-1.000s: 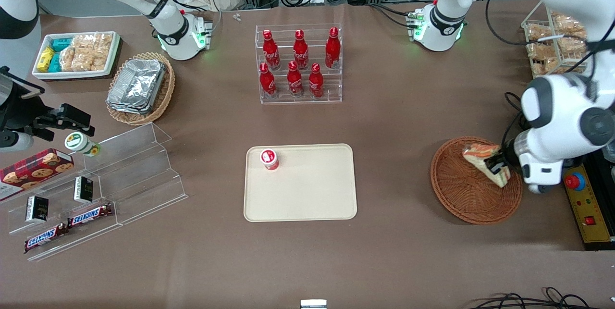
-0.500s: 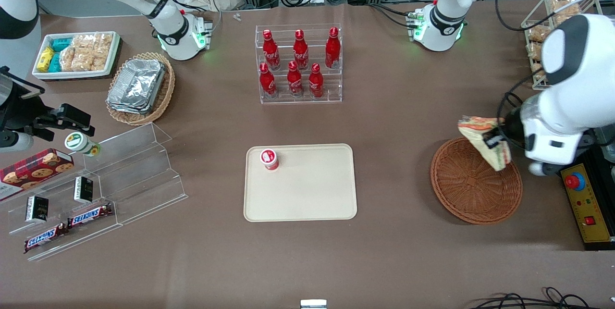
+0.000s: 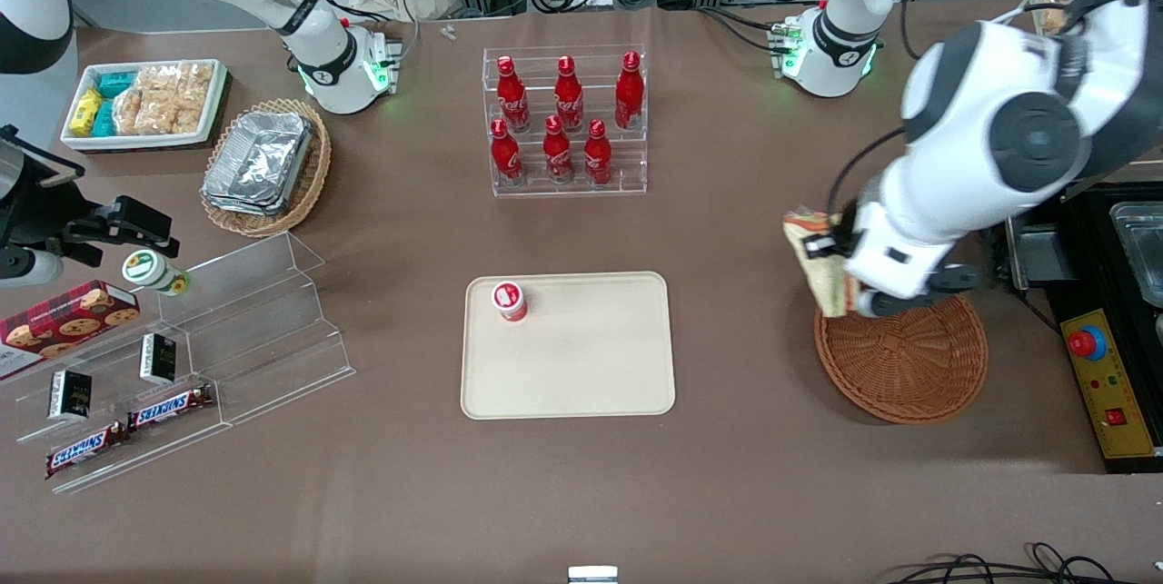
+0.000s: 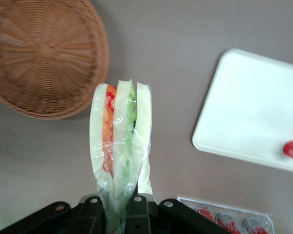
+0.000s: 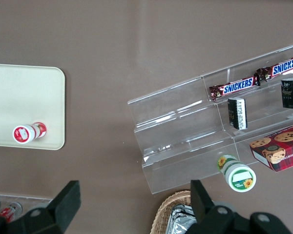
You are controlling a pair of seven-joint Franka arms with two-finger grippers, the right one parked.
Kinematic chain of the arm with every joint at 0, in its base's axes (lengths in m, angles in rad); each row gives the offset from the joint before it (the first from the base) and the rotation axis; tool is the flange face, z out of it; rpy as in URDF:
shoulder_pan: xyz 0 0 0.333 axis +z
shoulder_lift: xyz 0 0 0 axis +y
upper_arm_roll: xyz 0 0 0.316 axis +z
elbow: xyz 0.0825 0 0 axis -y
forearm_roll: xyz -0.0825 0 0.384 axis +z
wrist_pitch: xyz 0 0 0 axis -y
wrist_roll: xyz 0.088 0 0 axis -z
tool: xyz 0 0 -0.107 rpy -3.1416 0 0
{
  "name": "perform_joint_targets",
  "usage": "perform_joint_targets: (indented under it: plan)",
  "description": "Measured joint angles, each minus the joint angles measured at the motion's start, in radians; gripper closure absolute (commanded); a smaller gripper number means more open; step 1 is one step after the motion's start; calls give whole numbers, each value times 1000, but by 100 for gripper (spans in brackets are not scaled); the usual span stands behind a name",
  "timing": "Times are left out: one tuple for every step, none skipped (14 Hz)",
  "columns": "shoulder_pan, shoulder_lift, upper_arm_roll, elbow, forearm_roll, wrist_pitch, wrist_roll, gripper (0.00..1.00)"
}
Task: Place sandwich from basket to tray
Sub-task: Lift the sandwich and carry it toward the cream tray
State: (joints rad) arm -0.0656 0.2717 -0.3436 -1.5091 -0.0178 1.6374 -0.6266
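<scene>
Aloft above the brown table, the sandwich [image 3: 815, 259] was held clamped in the gripper [image 3: 831, 250] of the working left arm, the pincer's jaws closed on the wrapped wedge's narrow end. From the wrist camera the sandwich [image 4: 120, 141] was seen reaching straight out from the gripper [image 4: 118, 209], its pale bread slices standing on edge with orange, red and green filling between them inside clear wrap. The basket [image 3: 899, 357] was seen below the pincer and nearer the front camera, only its rim under the raised wedge; nothing was seen lying in it. The tray [image 3: 581, 366] was set well apart from the pincer, toward the parked arm's end of the table, with a small red-and-white can [image 3: 510, 301] standing upright on it.

Only the wrist view showed the filling layers and the basket [image 4: 44, 53] clear of the wedge. The front view showed a clear rack of red bottles [image 3: 565, 121] farther from the camera than the pincer. The parked arm's camera showed the can [image 5: 28, 133] close to the tray's [image 5: 24, 97] rim.
</scene>
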Motion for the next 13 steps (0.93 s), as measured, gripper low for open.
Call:
perform_joint_targets:
  plan:
    - [-37, 13, -2, 2, 15, 6, 0, 97]
    - [-72, 26, -4, 2, 45, 22, 0, 97]
    - [-106, 42, -5, 2, 77, 45, 0, 99]
    - [-138, 61, -5, 3, 101, 68, -1, 100]
    - [-165, 84, -5, 3, 111, 96, -3, 100]
    - [-184, 110, -5, 3, 114, 134, -4, 100]
    - [-198, 139, -5, 3, 115, 179, -4, 100]
    - [-213, 172, -4, 3, 116, 229, -9, 100]
    - [-228, 208, -4, 3, 117, 283, -23, 100]
    - [-239, 244, -4, 3, 117, 338, -36, 100]
    - [-246, 279, -4, 3, 117, 389, -43, 100]
    - [-250, 309, -4, 4, 117, 428, -45, 100]
    - [-256, 338, -4, 5, 118, 455, -45, 100]
